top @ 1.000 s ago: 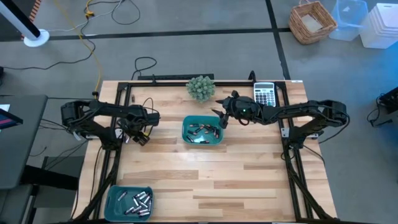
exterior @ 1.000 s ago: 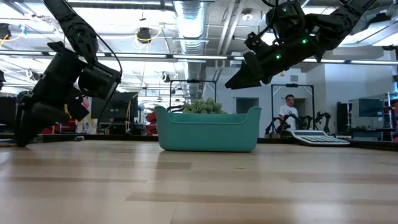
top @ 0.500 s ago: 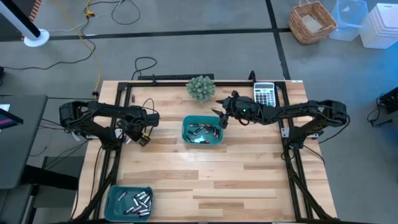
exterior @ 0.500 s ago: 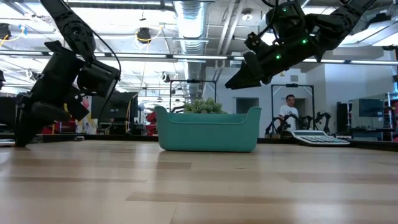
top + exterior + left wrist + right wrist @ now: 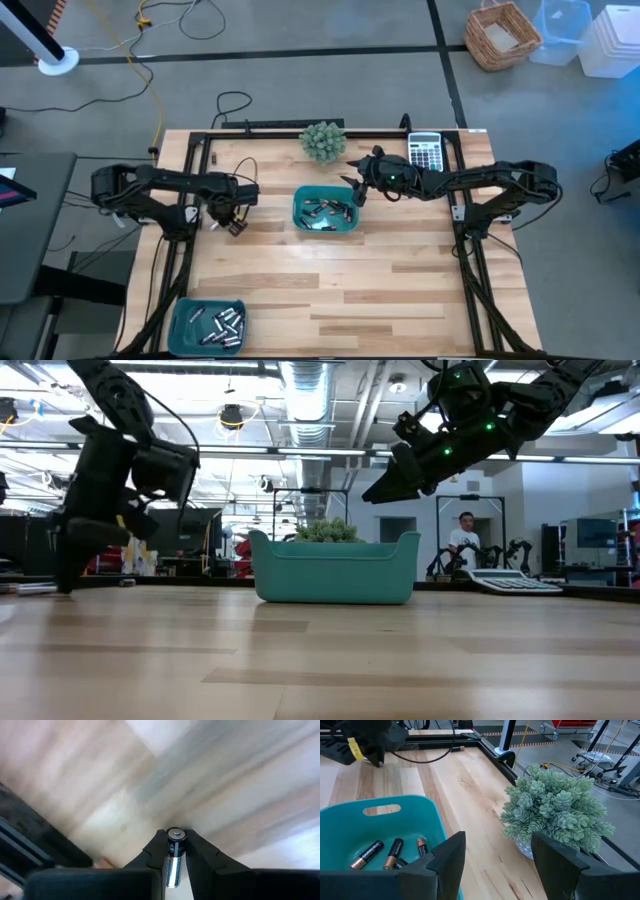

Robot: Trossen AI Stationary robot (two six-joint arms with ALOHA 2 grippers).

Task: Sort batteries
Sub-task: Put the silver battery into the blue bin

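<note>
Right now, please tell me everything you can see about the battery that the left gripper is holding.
The battery is a small cylindrical cell with a body that is dark near the terminal end and silvery below, and a silvery metallic end cap showing a round raised terminal. It is pinched between the two dark fingers of the left gripper, which is shut on it, the capped end facing up toward the wrist camera, away from the wooden table. Only the fingers touch it. The background is blurred; no label is readable.
</note>
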